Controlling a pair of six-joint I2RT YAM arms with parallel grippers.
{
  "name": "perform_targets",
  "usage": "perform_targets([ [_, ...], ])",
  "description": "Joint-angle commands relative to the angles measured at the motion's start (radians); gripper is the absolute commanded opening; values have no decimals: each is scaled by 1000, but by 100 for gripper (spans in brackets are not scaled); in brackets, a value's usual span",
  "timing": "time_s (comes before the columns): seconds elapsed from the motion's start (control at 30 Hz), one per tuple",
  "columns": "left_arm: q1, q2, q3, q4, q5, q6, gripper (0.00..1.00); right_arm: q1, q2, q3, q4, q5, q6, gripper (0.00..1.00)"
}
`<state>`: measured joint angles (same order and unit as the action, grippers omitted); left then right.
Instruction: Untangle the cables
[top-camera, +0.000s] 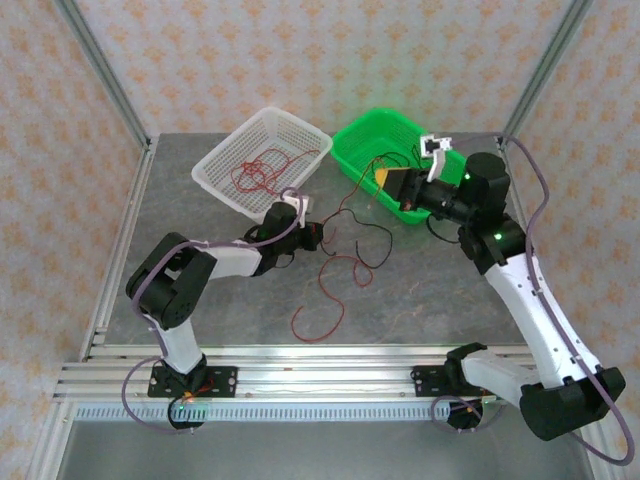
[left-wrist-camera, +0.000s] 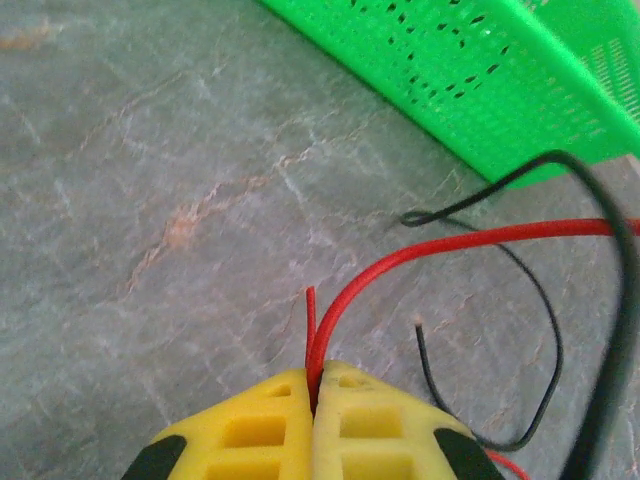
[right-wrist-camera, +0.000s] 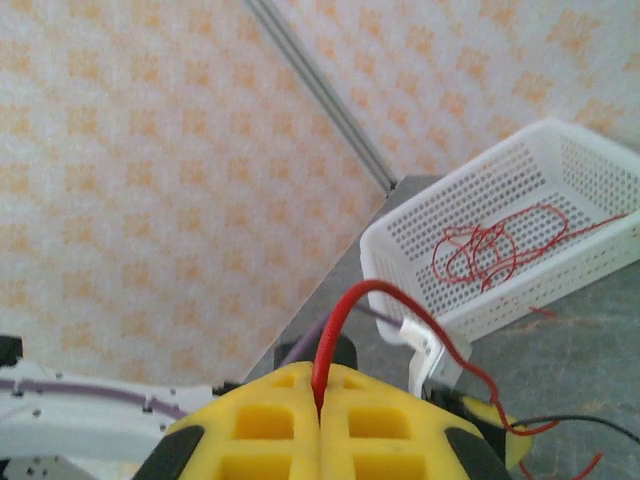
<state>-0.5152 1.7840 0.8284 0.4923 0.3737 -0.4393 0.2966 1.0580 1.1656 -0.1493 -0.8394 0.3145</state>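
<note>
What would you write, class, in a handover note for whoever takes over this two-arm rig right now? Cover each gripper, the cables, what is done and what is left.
Left gripper: shut on a thin red wire, low over the grey stone-patterned table.
Right gripper: shut on an arching red wire, at the green perforated plastic basket.
Done: a bundle of red wires lies in the white perforated plastic basket.
Left to do: red loops and thin black wires lie crossed on the table; separate them.
</note>
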Motion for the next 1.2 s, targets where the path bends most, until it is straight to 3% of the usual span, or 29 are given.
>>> perform_targets([
  [0.0, -1, 17, -35, 70, -24, -21, 0, 6, -14, 53, 77, 84, 42, 0],
  [0.07, -1, 17, -44, 76, -20, -21, 0, 5, -7, 62, 95, 103, 58, 0],
  [0.17, -2, 4, -49, 65, -27, -15, 8, 4, 10, 74, 115, 110, 76, 0],
  [0.33, -2, -63, -53, -13, -79, 25, 34, 5, 29, 90, 126, 115, 95, 0],
  [0.43, 0, -124, -55, -95, -123, 60, 44, 5, 33, 95, 126, 117, 97, 0],
  [0.73, 0, -303, -90, -324, -287, 96, 48, 5, 61, 137, 111, 122, 113, 0],
  [1.17, -2, -328, -217, -262, -310, 53, 52, 5, 109, 305, 71, 99, 142, 0],
])
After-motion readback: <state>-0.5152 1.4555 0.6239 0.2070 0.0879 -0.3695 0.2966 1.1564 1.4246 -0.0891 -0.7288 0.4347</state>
